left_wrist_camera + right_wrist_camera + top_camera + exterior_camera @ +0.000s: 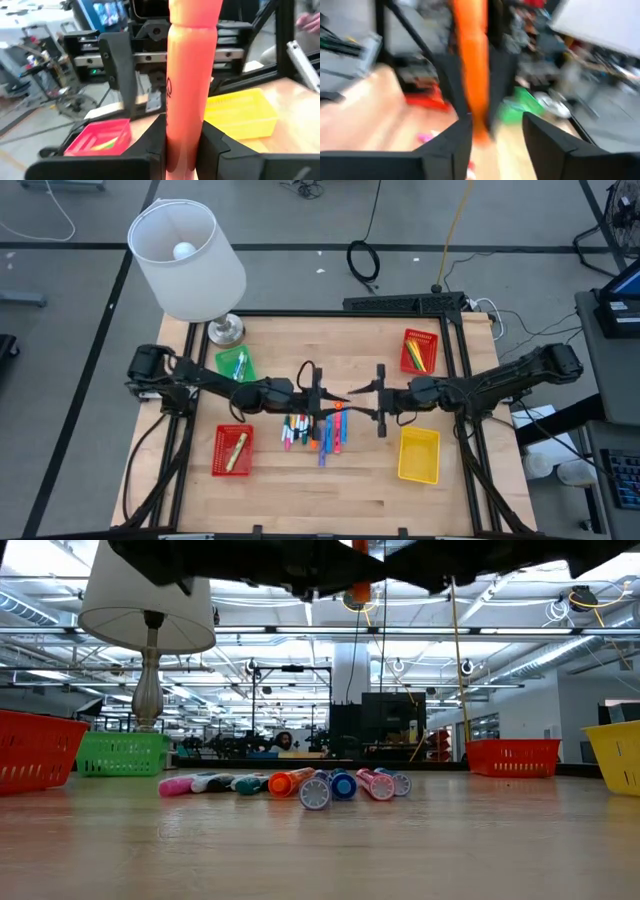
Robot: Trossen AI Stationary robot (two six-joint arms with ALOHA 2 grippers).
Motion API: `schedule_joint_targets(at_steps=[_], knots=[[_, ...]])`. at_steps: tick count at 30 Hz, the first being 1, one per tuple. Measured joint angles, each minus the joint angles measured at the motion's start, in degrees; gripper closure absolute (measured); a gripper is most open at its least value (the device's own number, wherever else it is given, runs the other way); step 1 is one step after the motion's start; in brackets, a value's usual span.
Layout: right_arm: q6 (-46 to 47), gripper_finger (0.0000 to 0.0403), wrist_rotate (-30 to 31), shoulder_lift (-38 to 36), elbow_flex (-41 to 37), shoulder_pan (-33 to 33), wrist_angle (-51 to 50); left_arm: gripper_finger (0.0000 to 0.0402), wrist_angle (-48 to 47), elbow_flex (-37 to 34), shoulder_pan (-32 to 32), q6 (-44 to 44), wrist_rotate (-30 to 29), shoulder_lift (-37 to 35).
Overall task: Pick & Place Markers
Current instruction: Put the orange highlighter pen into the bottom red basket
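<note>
Your left claw (182, 150) clamped the orange plastic marker (189, 85) above the marker pile (315, 432); the right wrist view showed your right claw (492, 137) parted around it.

A white-shaded lamp (188, 262) stands at the wooden table's (300, 490) far left corner. Beside it sits a green basket (235, 365); two red baskets (232, 450) (420, 351) and a yellow basket (418, 455) lie around. A person, perhaps seated, shows far behind (284, 742).
</note>
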Motion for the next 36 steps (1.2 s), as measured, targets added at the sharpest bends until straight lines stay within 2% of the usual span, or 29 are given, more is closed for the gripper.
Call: schedule_joint_targets(at_steps=[5, 9, 12, 15, 17, 22, 24, 30, 34, 36], knots=[[3.9, 0.0194, 5.9, -7.5, -0.2, 0.5, -10.6, 0.0343, -10.4, 0.1, -1.7, -5.7, -2.3, -6.1], [4.1, 0.0178, 13.2, -12.4, -0.2, 0.7, -16.0, 0.0343, -25.0, 0.1, -4.3, -19.3, -2.8, -11.1], [2.9, 0.0178, 17.0, -15.4, -0.2, 0.7, -16.5, 0.0343, -40.0, 0.1, -6.6, -33.8, -6.1, -15.6], [3.5, 0.0183, 17.5, -17.9, -0.1, 0.7, -19.3, 0.0343, -54.4, 0.1, -9.0, -49.0, -9.8, -20.1], [4.7, 0.0186, 17.0, -19.4, -0.1, 1.0, -23.8, 0.0343, -61.4, 0.1, -11.4, -55.4, -12.3, -23.0], [8.1, 0.0186, 15.9, -23.7, -0.1, 1.5, -32.4, 0.0343, -70.0, 0.1, -20.7, -60.9, -23.3, -28.1], [9.8, 0.0185, 16.1, -25.2, -0.1, 1.4, -33.4, 0.0343, -73.5, 0.1, -23.8, -67.3, -26.3, -29.5], [10.7, 0.0191, 16.0, -26.8, -0.1, 1.4, -33.6, 0.0343, -82.6, 0.0, -30.8, -91.2, -24.2, -29.0], [10.9, 0.0192, 15.9, -26.7, -0.1, 1.4, -33.2, 0.0343, -91.3, 0.0, -33.8, -109.5, -18.1, -26.5], [11.6, 0.0192, 15.9, -26.6, -0.1, 1.4, -32.7, 0.0343, -94.4, 0.0, -34.8, -120.8, -13.2, -25.3]])
